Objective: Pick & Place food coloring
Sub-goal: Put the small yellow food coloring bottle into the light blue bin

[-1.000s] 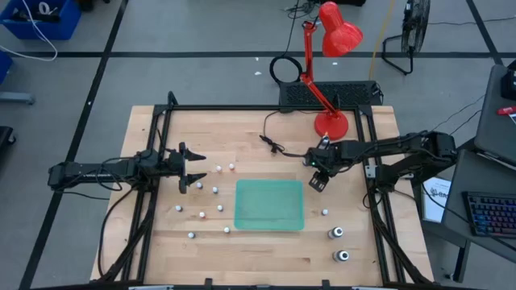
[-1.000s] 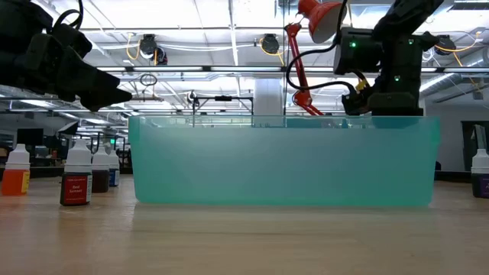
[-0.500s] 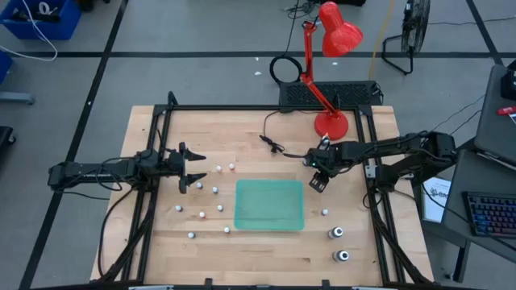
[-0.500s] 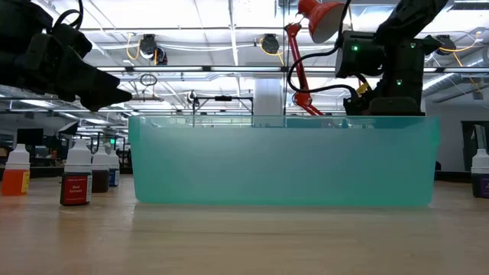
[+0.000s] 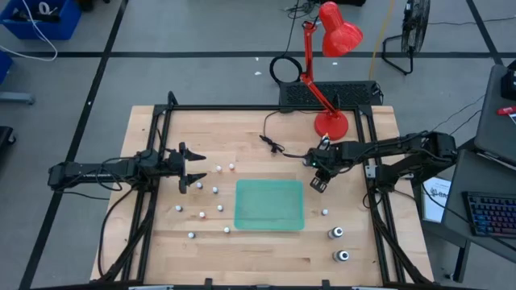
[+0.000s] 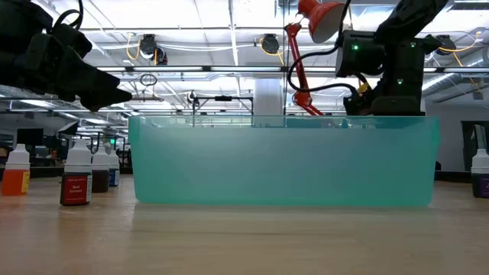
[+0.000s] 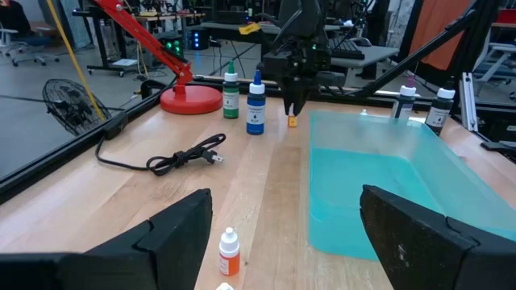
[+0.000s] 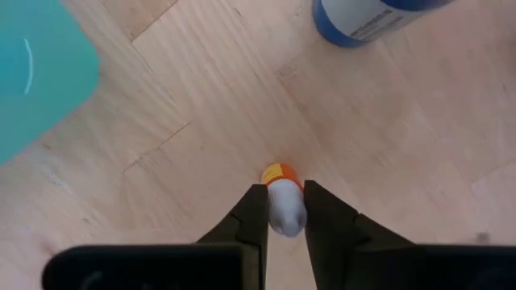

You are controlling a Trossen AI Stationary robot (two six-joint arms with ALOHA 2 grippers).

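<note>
From my station, the right gripper's (image 8: 284, 211) two dark fingers (image 8: 251, 217) are pinching the white cap of a small orange food coloring bottle (image 8: 282, 197) (the orange body pokes out just beyond the tips), over bare wood of the tabletop (image 8: 218, 105). In that same wrist picture a blue bottle (image 8: 363, 16) sits at the upper right and a corner of the green tray (image 8: 36, 72) at the upper left. In the left wrist view I see the same grip from farther off: the right gripper (image 7: 292, 105) hangs point-down at upper centre with the orange bottle (image 7: 292, 121) at its tips, just beside the tray's (image 7: 387, 177) far corner, a blue bottle (image 7: 255, 105) and a green one (image 7: 231, 89) near it.

From above, the right gripper (image 5: 318, 180) is right of centre, just off the tray's (image 5: 269, 205) upper right corner. The left gripper (image 5: 192, 167) waits at left centre, its fingers (image 5: 195, 156) spread wide and holding nothing, with small white-capped bottles (image 5: 216, 191) scattered between it and the tray. Two larger bottles (image 5: 335, 234) stand at the lower right.
</note>
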